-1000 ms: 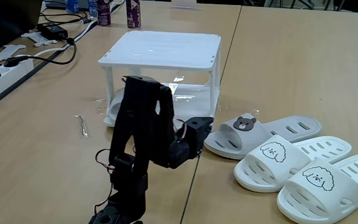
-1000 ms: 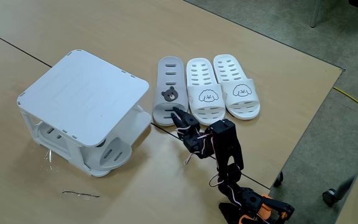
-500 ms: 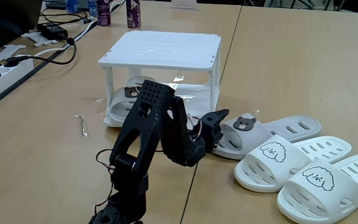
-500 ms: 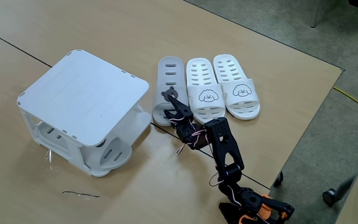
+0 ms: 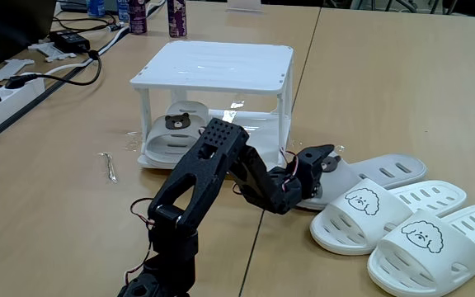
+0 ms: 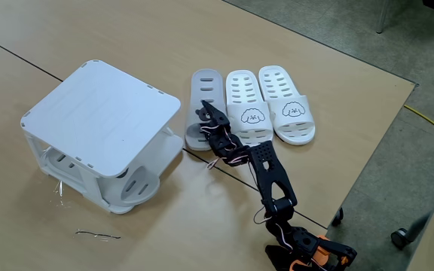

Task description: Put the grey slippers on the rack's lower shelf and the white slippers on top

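Observation:
The white rack (image 5: pixel 213 64) (image 6: pixel 100 113) stands mid-table. One grey slipper (image 5: pixel 176 125) (image 6: pixel 138 181) with a bear face lies on its lower shelf (image 5: pixel 254 128). The other grey slipper (image 5: pixel 378 168) (image 6: pixel 204 85) lies on the table just right of the rack. My gripper (image 5: pixel 320 157) (image 6: pixel 206 115) reaches low over that slipper's strap and hides part of the bear face, jaws open on either side of the strap. Two white slippers (image 5: pixel 386 210) (image 6: pixel 247 105) with dog faces lie side by side beyond it, the second (image 5: pixel 439 239) (image 6: pixel 286 102) outermost.
A power strip (image 5: pixel 7 95), cables and bottles (image 5: pixel 176 18) crowd the table's far left. A thin metal piece (image 5: pixel 108 165) (image 6: pixel 96 235) lies on the wood near the rack. The table edge (image 6: pixel 368 158) runs close behind the arm's base.
The arm has stretched out and down from beside the rack toward the loose grey slipper; the gripper now sits at its strap, covering part of the bear face.

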